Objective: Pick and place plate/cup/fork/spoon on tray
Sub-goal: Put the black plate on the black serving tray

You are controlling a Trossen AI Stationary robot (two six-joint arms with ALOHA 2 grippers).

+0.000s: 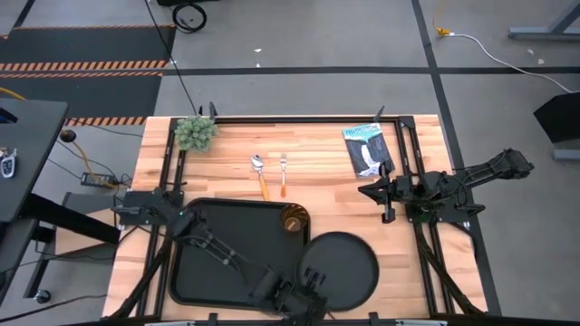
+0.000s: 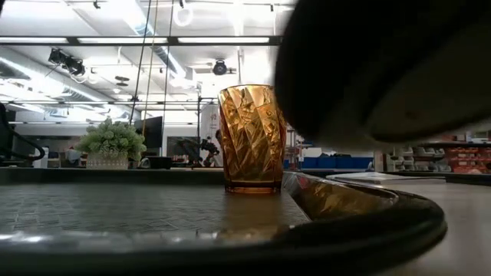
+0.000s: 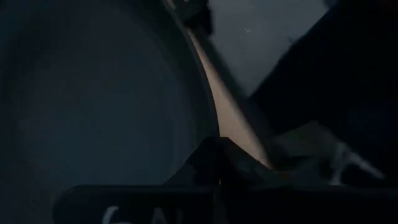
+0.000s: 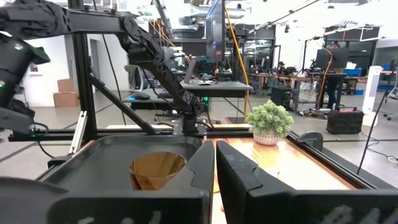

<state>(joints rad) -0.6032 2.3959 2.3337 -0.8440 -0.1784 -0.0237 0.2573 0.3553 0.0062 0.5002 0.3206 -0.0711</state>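
Note:
The round black plate (image 1: 343, 268) is just right of the black tray (image 1: 217, 258), and its left rim reaches over the tray's right edge. In the low view its underside (image 2: 383, 69) hangs above the tray rim (image 2: 360, 222). My left gripper (image 1: 304, 292) is shut on the plate at the table's near edge. The amber cup (image 1: 293, 219) stands upright in the tray's far right corner (image 2: 252, 138). The spoon (image 1: 260, 174) and the fork (image 1: 283, 174) lie on the table beyond the tray. My right gripper (image 1: 370, 192) waits shut at the right. My left gripper pinches the plate's raised rim (image 3: 210, 121) between its two fingers, at the plate's near-left side. The fingers come at it slanting from the table's near-left. The plate is lifted clear of the table and tilted in the low view.
A small potted plant (image 1: 196, 132) stands at the table's far left. A black and white packet (image 1: 366, 148) lies at the far right, just beyond my right gripper. Bare wood lies between the cutlery and the packet.

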